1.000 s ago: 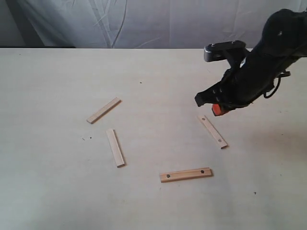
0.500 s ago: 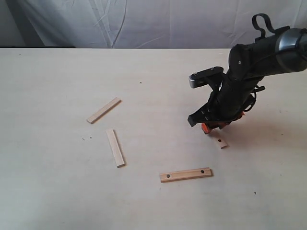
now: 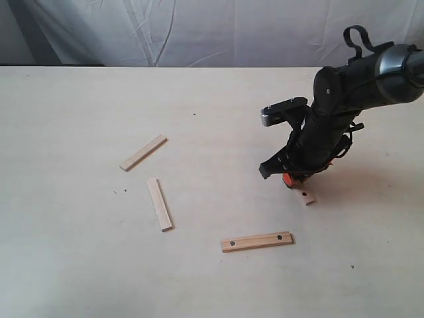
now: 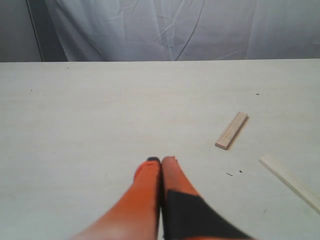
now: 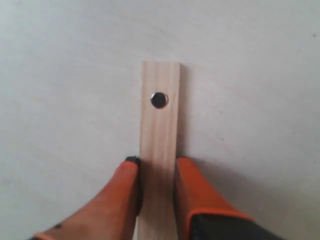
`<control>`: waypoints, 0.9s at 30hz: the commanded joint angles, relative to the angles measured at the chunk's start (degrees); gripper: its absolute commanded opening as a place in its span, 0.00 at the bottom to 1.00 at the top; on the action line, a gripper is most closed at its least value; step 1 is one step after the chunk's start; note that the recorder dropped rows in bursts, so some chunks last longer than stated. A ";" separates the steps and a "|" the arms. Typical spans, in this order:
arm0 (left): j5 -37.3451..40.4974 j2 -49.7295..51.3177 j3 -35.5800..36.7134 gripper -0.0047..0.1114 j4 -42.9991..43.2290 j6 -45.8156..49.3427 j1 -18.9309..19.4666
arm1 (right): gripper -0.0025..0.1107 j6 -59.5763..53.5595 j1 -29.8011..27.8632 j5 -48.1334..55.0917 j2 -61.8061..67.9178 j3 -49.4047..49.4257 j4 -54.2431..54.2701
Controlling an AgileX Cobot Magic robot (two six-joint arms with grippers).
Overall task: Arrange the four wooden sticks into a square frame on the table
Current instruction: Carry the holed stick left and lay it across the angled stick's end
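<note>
- Since none of the four touches another, the square frame is not begun; every stick lies singly on the bench [image 3: 79,265].
- One holed stick [image 5: 160,115] lies at the right, both long edges pinched by the orange fingers of the right tool [image 5: 158,161]; it looks flat on the bench, not lifted.
- The second holed stick [image 3: 257,242] lies near the front.
- A plain stick [image 3: 143,152] and the other plain stick [image 3: 159,204] lie at the left, near each other.
- The left tool [image 4: 161,160] hangs with fingers pressed together, holding nothing.
- By my judgement, all placing remains.

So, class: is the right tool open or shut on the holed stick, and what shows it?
Shut on it: in the right wrist view the right tool has its orange fingers against both long edges of the stick.
</note>
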 commanded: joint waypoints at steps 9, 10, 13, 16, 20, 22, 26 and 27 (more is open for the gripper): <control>-0.71 -0.36 0.21 0.04 -0.07 0.02 0.20 | 0.01 -5.95 2.75 10.29 -3.88 -11.65 -0.30; -0.71 -0.36 0.21 0.04 -0.07 0.02 0.20 | 0.01 -8.73 4.67 12.57 -2.98 -15.15 -0.20; -0.71 -0.36 0.21 0.04 -0.07 0.02 0.20 | 0.01 -10.49 9.61 13.63 1.55 -23.81 -0.20; -0.71 -0.36 0.21 0.04 -0.07 0.02 0.20 | 0.01 -12.36 12.88 17.67 7.34 -31.64 -0.20; -0.71 -0.36 0.21 0.04 -0.07 0.02 0.20 | 0.01 -14.40 15.70 20.58 15.02 -41.62 -0.20; -0.71 -0.36 0.21 0.04 -0.07 0.02 0.20 | 0.01 -15.68 16.62 20.86 17.66 -45.15 -0.01; -0.71 -0.36 0.21 0.04 -0.07 0.02 0.20 | 0.01 -18.34 17.85 20.86 21.37 -49.64 0.58; -0.71 -0.36 0.21 0.04 -0.07 0.02 0.20 | 0.01 -18.36 18.06 21.01 22.33 -50.78 0.58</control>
